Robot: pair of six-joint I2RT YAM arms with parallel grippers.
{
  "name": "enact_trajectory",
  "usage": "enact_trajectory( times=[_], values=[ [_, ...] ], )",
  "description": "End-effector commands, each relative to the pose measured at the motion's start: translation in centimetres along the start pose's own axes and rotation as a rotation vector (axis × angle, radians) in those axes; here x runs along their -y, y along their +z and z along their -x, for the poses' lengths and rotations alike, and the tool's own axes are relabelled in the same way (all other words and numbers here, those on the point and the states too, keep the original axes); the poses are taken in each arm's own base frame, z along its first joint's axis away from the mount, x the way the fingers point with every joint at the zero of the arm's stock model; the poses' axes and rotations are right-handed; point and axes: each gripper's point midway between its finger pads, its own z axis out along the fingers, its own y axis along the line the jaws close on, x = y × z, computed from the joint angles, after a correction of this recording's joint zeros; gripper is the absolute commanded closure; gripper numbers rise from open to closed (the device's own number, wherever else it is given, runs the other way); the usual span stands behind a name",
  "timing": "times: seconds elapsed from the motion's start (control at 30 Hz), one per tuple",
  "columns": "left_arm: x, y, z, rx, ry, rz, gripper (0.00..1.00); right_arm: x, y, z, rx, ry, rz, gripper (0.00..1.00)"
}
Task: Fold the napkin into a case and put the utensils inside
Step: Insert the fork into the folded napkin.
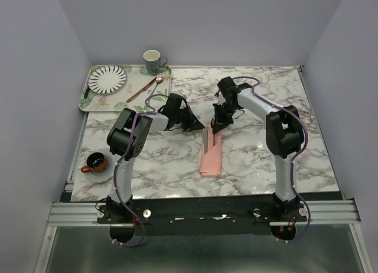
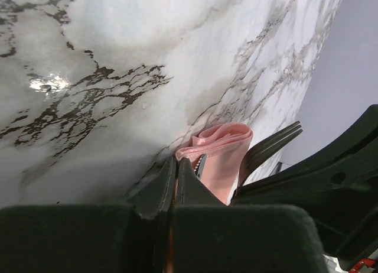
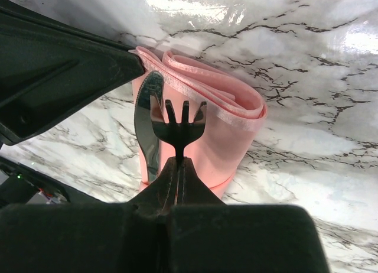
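A glossy white table with dark marble veins sits between pale lavender walls. The pink case lies on it just ahead of both claws. The left claw is pinched together on the case's upper layer. The right claw is clamped on the fork, whose tines are over the case mouth with the knife alongside.

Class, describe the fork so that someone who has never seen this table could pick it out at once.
Start at the marble table and find the folded salmon-pink case near its middle. At the case's far end the right gripper pinches a silver fork just below its tines. Those four tines set it apart from the smooth-bladed knife lying beside it.
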Motion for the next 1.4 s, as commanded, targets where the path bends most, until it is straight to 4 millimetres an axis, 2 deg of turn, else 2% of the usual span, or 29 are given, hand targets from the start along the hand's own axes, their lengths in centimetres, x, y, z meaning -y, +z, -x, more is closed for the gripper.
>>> enact_trajectory(
  times=[0.0, 0.57, 0.9, 1.17, 1.27, 1.3, 1.37],
  values=[
    [-2.0, -0.2, 1.3, 0.080, -0.014, 0.080, 1.00, -0.1, 0.4, -1.9, -0.071, 0.029, 0.012, 0.99],
    [-1.8, 0.0, 1.8, 0.091, -0.008, 0.075, 1.00, -0.5, 0.9, -4.0, -0.114, 0.017, 0.022, 0.99],
    [-2.3, -0.1, 1.4, 0.085, -0.003, 0.080, 1.00, -1.0, 1.0, -4.5, -0.115, -0.001, 0.035, 0.99],
    [-2.6, 0.0, 1.2, 0.082, -0.001, 0.082, 1.00, -0.6, 1.1, -4.9, -0.120, 0.003, 0.015, 0.99],
    [-2.7, -0.2, 1.1, 0.082, -0.001, 0.081, 1.00, -0.6, 1.1, -4.8, -0.115, 0.003, 0.015, 0.83],
    [-2.7, -0.2, 1.2, 0.084, 0.001, 0.080, 1.00, -0.6, 1.0, -4.7, -0.110, -0.001, 0.014, 0.73],
    [-2.7, -0.3, 1.1, 0.081, 0.000, 0.079, 1.00, -0.7, 0.9, -4.5, -0.101, -0.004, 0.013, 0.67]
  ],
)
